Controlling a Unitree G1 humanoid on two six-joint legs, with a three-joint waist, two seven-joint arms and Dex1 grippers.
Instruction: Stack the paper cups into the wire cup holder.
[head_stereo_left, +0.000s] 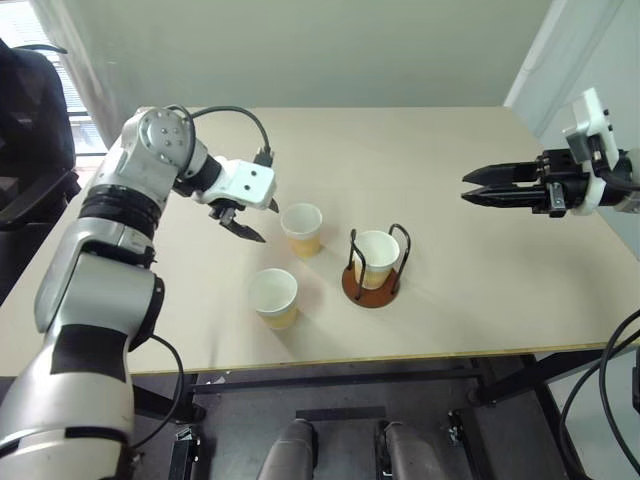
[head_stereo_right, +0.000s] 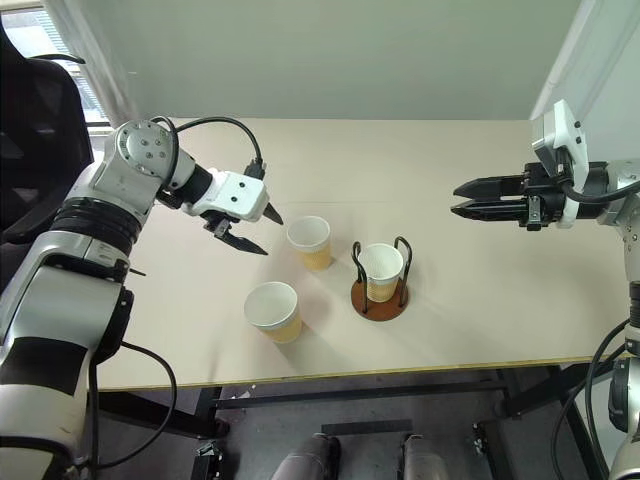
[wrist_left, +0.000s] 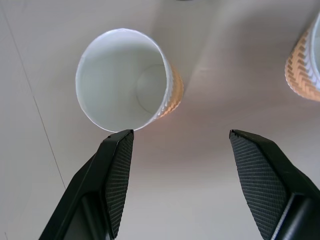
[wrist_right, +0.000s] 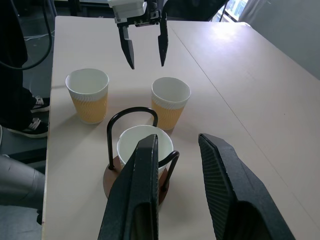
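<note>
Cups loose mid-table toward front edge, third in wire cup holder; left gripper fingers apart, empty, beside rear cup; right gripper slightly parted, empty; cups look light, crushable: pinch gently across upper wall.

One paper cup stands upright in the wire cup holder; two cups stand beside it.
</note>
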